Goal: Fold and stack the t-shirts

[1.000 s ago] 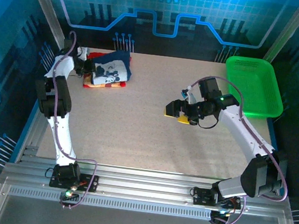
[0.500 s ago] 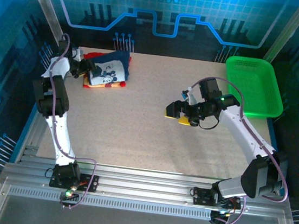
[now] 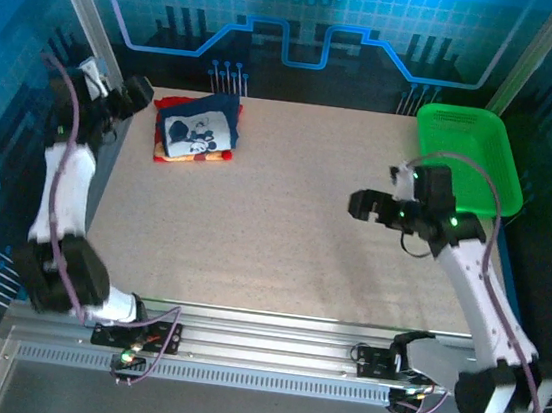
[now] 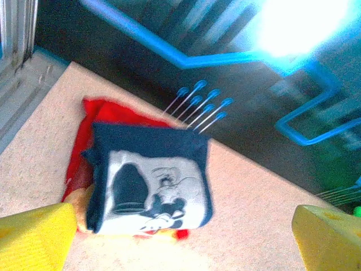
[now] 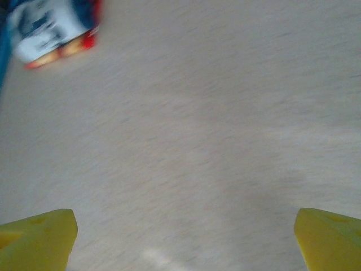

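Navy mouse-print cloth t-shirt (image 4: 149,186) atop red cloth t-shirt (image 4: 113,112), three o'clock of my spread left pincer (image 4: 181,240), near the worktop (image 4: 248,192) far edge; right pincer (image 5: 183,237) spread.

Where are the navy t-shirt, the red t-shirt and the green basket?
navy t-shirt (image 3: 197,132), top external view, on its white mouse print.
red t-shirt (image 4: 82,138), left wrist view, on the edge showing left of the navy one.
green basket (image 3: 461,161), top external view, on its bare mesh floor.
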Tool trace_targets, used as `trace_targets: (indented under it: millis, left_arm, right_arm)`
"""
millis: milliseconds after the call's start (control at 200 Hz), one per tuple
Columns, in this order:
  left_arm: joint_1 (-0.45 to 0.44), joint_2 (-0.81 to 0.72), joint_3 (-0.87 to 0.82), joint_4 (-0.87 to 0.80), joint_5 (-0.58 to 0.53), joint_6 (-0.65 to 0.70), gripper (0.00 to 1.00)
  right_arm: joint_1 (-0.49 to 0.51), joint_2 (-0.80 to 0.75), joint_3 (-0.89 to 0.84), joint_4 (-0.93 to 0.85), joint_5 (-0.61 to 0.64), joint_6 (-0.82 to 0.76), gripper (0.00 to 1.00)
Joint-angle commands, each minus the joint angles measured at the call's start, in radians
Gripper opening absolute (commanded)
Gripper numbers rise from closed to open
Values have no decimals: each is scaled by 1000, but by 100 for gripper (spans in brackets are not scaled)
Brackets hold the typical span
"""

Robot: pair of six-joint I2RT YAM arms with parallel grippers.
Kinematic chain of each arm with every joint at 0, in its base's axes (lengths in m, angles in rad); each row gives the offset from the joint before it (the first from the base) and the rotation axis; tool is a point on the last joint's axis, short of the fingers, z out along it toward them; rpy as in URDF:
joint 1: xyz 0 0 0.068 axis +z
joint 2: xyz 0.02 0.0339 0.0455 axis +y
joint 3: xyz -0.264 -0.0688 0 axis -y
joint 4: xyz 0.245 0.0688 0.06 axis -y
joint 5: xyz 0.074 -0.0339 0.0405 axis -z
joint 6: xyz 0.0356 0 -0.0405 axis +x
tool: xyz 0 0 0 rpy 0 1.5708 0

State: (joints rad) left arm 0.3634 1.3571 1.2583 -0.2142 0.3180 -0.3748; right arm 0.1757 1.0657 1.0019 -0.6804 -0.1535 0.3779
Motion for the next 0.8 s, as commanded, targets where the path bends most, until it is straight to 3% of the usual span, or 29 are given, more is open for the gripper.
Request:
trace_targets:
  millis: [0,55,170,270,395,585,700,795]
  left_arm:
    - [-36,-113,-312,161,-85,-31,99]
    - [-45,-171,-425,183,-107,-11,99]
    - [-82,-236,-621,282,-205,76,99]
    - [-93,-245,-774,499,-222,97,99]
    - [-169,-205,-949,856,-322,181,99]
    - [-214,16,-976,1153,-332,205,99]
    - [-254,73,-913,1081,-307,260,99]
    - [-286,110,-967,1226,-323,293,99]
  right_arm:
    - [-55,-95,-253,295,320,-21,100]
    - [-62,-149,-373,441,404,-26,100]
    - [-85,-171,-540,683,434,-98,100]
    - [-132,-133,-557,722,408,-115,100]
    - [-148,-102,-642,938,381,-192,100]
    - [-165,38,-710,1249,380,-212,100]
    - [-163,181,-667,1353,364,-238,100]
    - [-162,304,-650,1447,370,-258,100]
